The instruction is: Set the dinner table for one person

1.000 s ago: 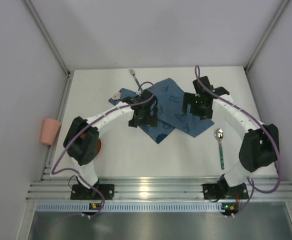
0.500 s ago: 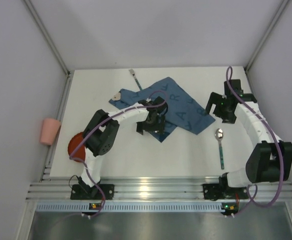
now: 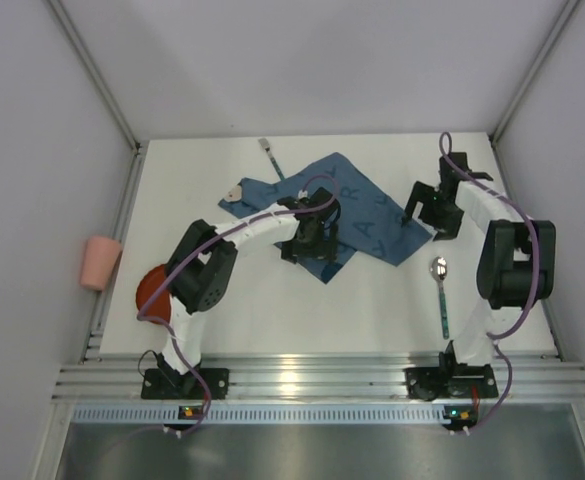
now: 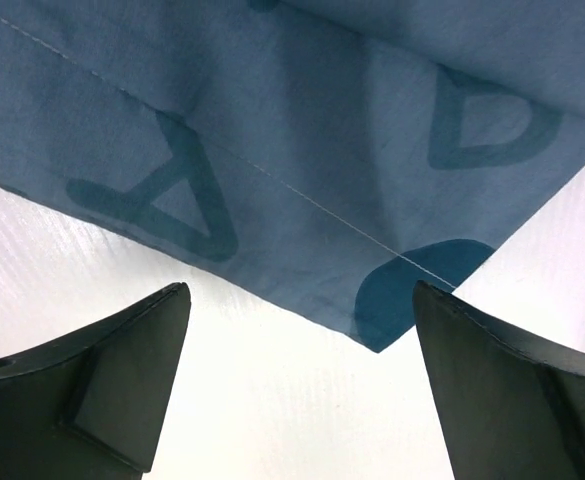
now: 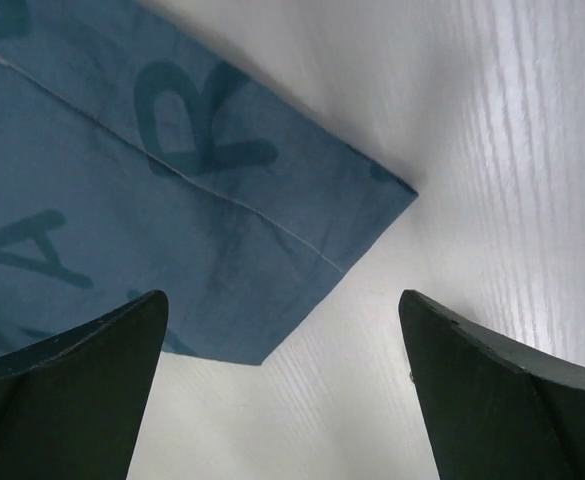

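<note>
left gripper (image 4: 294, 298) and right gripper (image 5: 282, 300) each hang wide open and empty over a corner of the skewed blue placemat (image 3: 372, 215), i'd guess to tug it straight on the dinner table (image 3: 272, 310).

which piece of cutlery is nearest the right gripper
The green-handled metal spoon, lying just on the near side of the right gripper. The silver fork lies far off, at the far left corner of the blue letter-printed cloth.

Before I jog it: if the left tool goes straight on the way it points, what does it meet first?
The left tool, open, would probably meet the blue placemat near its corner hem, with the white dinner table right beneath; depth is hard to judge.
</note>
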Controlling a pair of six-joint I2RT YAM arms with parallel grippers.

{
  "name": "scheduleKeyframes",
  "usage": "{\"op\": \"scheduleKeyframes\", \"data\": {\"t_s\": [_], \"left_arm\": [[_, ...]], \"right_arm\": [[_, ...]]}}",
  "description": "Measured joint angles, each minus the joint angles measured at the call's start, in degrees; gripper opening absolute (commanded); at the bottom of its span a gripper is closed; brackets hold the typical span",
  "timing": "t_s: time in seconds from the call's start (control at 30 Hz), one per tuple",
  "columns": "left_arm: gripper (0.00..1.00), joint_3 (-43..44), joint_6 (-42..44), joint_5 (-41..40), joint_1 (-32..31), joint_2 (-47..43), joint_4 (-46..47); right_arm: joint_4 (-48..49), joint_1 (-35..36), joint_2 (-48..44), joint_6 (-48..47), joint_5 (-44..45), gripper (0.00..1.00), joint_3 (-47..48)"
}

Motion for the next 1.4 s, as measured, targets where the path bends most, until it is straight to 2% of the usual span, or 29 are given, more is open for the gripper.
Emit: {"op": "scheduleKeyframes", "data": {"t_s": [0.17,0.33,0.37,0.4,0.43,0.5,0.53,0.67,0.73,0.83,0.87,0.9,0.93,0.97,1.2,1.4], "left_arm": [[0.97,0.0,0.0,1.0,0.0,0.9,1.6],[0.82,0.6,0.5,1.2,0.0,2.1,1.6],[0.77,0.6,0.6,1.3,0.0,2.2,1.6],[0.67,0.6,0.7,1.4,0.1,2.3,1.5],[0.54,0.6,0.8,1.4,0.1,2.3,1.5],[0.38,0.5,1.0,1.5,0.2,2.4,1.5],[0.22,0.5,1.2,1.5,0.2,2.5,1.6],[0.0,0.3,1.4,2.3,0.3,2.6,1.9],[0.0,0.3,1.6,2.5,0.4,2.6,1.9],[0.0,-1.4,1.5,2.7,0.7,1.7,3.2],[0.0,-2.7,1.3,2.9,1.1,0.9,4.2],[0.0,-4.1,1.1,3.2,1.3,0.1,5.0],[0.0,-6.0,0.9,3.5,1.7,-1.2,6.2],[0.0,-8.1,0.6,3.7,2.4,-2.6,6.6],[0.0,-20.6,0.5,4.0,11.2,-12.2,5.0],[0.0,-21.5,2.1,-3.1,16.8,-14.6,-4.7]], "right_arm": [[0.8,-1.0,2.6,0.1,0.1,1.0,5.0],[1.9,-1.0,7.1,0.1,0.7,1.0,7.9],[1.9,-1.0,8.3,0.1,0.8,1.0,8.2],[2.1,-1.0,9.5,0.1,0.9,1.0,8.3],[2.1,-1.0,10.5,0.1,1.1,1.0,8.4],[2.0,-1.0,11.4,0.1,1.4,1.0,9.2],[2.3,-1.0,11.5,0.1,1.4,1.0,9.5],[2.3,-1.0,12.1,0.1,1.4,1.0,9.7],[2.3,-0.9,12.2,0.0,1.3,0.91,9.7],[2.5,-0.3,12.2,-0.6,1.3,0.58,9.3],[2.5,-0.1,12.2,-0.9,1.2,0.33,9.1],[2.7,0.3,12.2,-1.3,1.2,0.18,8.8],[3.0,0.7,12.2,-1.2,0.9,0.07,8.4],[2.8,1.2,12.2,-1.2,0.8,0.0,8.0],[2.7,2.7,12.1,-0.4,-1.1,0.0,7.5],[1.2,-0.3,12.1,1.8,0.1,0.0,7.6]]}}
